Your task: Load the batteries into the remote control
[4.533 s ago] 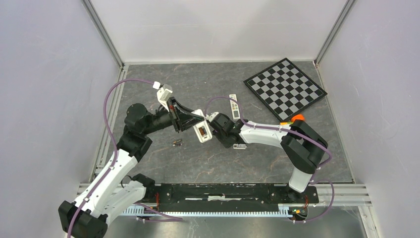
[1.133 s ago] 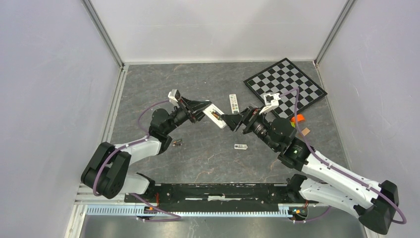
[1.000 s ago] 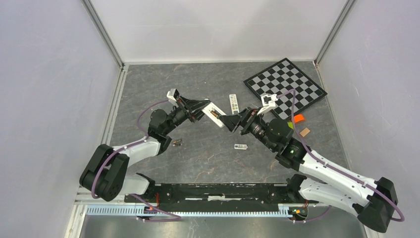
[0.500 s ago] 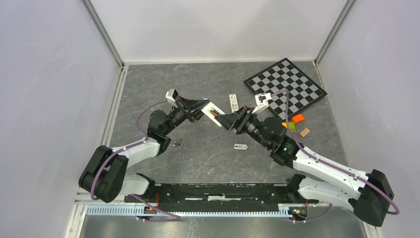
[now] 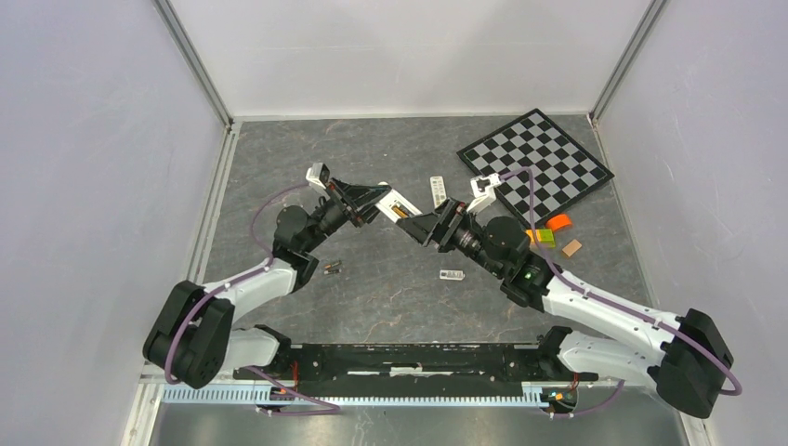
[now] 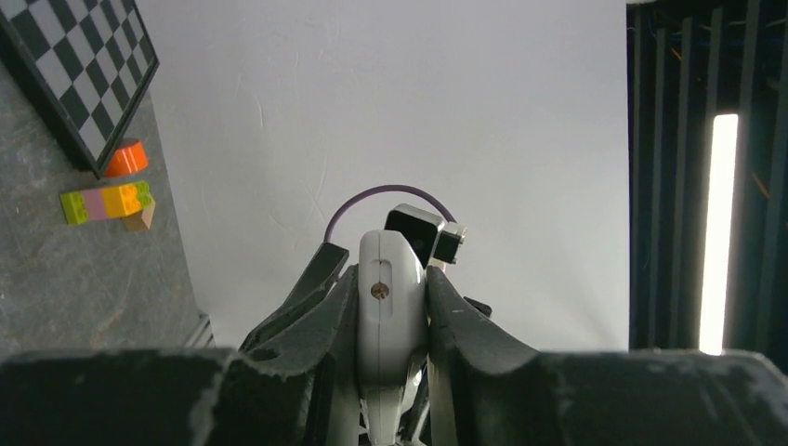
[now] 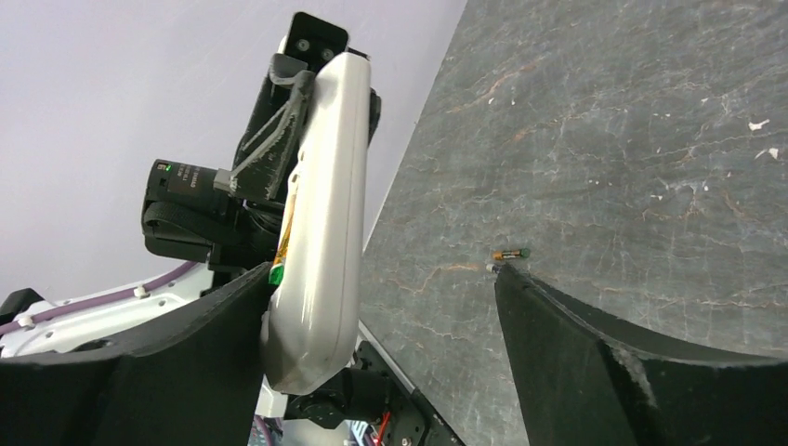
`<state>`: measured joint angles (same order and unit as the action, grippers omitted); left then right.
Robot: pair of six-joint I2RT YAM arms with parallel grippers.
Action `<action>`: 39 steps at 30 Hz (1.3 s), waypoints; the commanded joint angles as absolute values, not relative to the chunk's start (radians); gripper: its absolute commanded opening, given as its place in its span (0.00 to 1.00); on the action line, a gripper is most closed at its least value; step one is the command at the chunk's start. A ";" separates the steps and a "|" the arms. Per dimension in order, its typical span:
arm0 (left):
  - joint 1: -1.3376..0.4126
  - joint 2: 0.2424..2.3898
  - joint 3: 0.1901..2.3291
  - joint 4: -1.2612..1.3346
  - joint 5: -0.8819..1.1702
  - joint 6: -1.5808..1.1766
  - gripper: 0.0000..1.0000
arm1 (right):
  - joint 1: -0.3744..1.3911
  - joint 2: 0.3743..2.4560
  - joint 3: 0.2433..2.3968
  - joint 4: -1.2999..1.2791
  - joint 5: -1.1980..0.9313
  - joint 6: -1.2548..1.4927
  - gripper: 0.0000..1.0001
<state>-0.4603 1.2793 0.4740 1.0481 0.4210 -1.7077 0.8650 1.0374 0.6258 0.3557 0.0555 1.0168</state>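
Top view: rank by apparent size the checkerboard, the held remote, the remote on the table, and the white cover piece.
Checkerboard
Held remote and table remote, unranked: similar, the held one raised and partly hidden
White cover piece, smallest

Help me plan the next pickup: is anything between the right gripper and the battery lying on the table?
Nothing visible does. The right gripper is open, and its wrist view shows the battery in plain sight on the table. The remote, held by the left gripper, sits off to one side.
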 commanded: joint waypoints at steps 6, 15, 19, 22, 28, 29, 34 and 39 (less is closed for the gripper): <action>-0.468 1.167 0.534 0.987 0.430 -1.574 0.02 | 0.846 0.999 0.558 0.584 -0.081 0.908 0.98; -0.467 1.167 0.529 0.973 0.429 -1.572 0.02 | 0.844 0.995 0.523 0.728 -0.149 0.929 0.98; -0.467 1.162 0.527 0.970 0.430 -1.571 0.02 | 0.837 0.966 0.499 0.728 -0.091 0.967 0.97; -0.467 1.158 0.526 0.963 0.430 -1.565 0.02 | 0.832 0.949 0.485 0.761 -0.073 0.981 0.93; -0.467 1.161 0.528 0.967 0.433 -1.562 0.02 | 0.828 0.964 0.528 0.681 -0.057 0.991 0.80; -0.467 1.162 0.527 0.967 0.434 -1.562 0.02 | 0.827 0.970 0.532 0.676 -0.057 0.995 0.77; -0.468 1.160 0.529 0.975 0.450 -1.553 0.02 | 0.822 1.004 0.576 0.593 -0.047 1.004 0.63; -0.467 1.156 0.539 0.989 0.476 -1.529 0.02 | 0.818 1.040 0.626 0.474 -0.034 1.022 0.53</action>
